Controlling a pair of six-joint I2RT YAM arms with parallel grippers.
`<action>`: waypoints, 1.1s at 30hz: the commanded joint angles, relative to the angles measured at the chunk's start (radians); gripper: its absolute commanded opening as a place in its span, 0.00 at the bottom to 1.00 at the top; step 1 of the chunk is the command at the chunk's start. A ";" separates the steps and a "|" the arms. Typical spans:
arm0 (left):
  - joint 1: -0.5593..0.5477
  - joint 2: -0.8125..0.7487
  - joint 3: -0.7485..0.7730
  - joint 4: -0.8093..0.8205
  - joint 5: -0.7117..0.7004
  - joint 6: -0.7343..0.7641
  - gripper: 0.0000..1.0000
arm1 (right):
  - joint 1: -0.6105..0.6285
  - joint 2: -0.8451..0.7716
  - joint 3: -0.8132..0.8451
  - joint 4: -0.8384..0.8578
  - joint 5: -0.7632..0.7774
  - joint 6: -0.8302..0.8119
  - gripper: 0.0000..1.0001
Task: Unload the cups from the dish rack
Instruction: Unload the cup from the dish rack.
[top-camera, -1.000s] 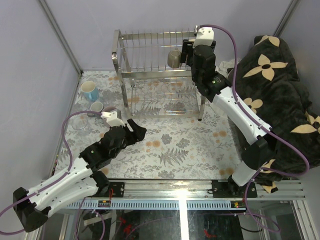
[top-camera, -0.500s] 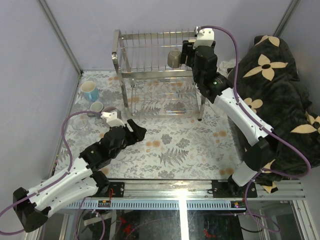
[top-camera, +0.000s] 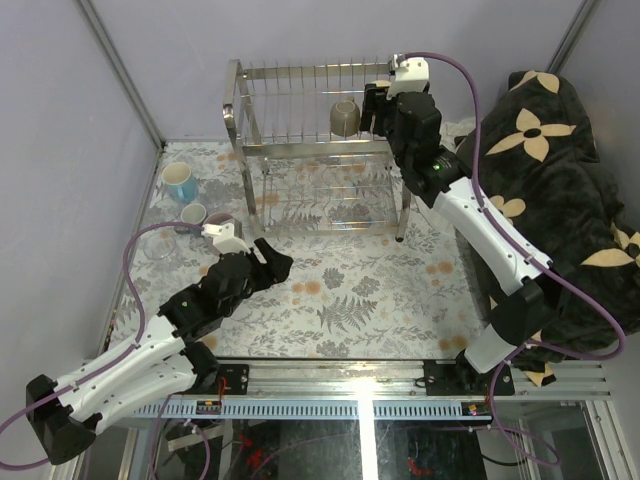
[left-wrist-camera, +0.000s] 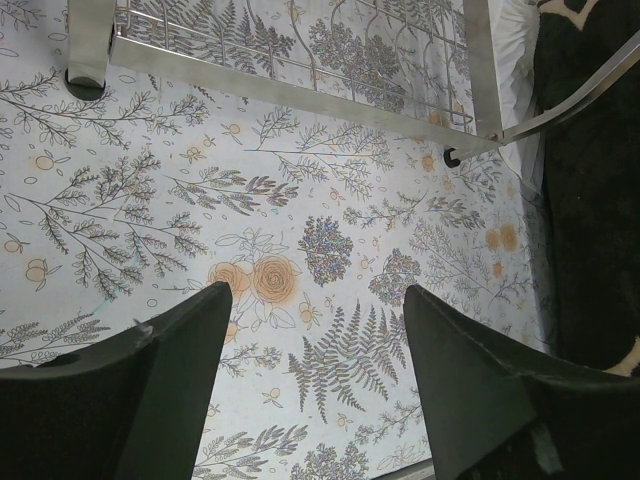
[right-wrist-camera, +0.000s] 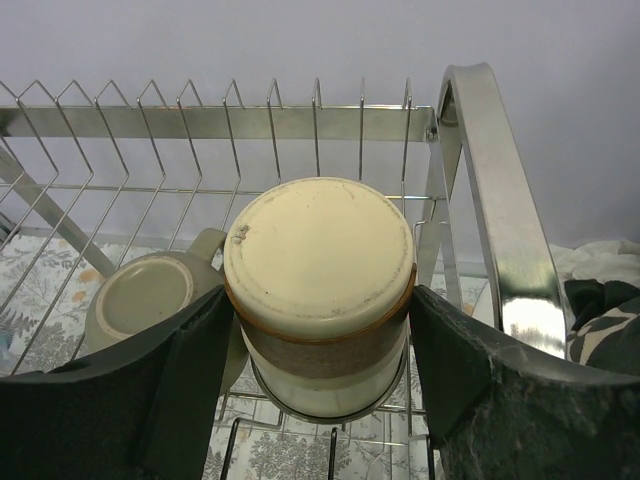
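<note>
Right arm has shifted slightly at the rack's top tier; left arm unmoved. Right jaws part-open, closed onto the sides of the upturned brown-and-cream glazed stoneware cup (right-wrist-camera: 320, 250): flat cream base up, brown band below it, cream body. It sits between the jaws on the chrome wire dish rack (right-wrist-camera: 500, 220). Olive-grey mug (right-wrist-camera: 140, 295) just left of the jaws, also upturned. Left jaws wide apart, holding nothing, over the floral-print desk (left-wrist-camera: 300, 200). Light blue mug (top-camera: 181, 183) stands beyond them.
</note>
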 joint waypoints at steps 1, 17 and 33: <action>-0.006 -0.005 0.002 0.048 -0.010 -0.012 0.70 | 0.010 -0.055 -0.001 0.059 -0.088 0.011 0.00; -0.005 -0.016 -0.004 0.041 -0.021 -0.008 0.70 | 0.009 -0.165 -0.097 0.286 -0.178 -0.053 0.00; -0.005 -0.021 -0.003 0.038 -0.025 -0.005 0.70 | 0.009 -0.231 -0.109 0.325 -0.196 -0.028 0.00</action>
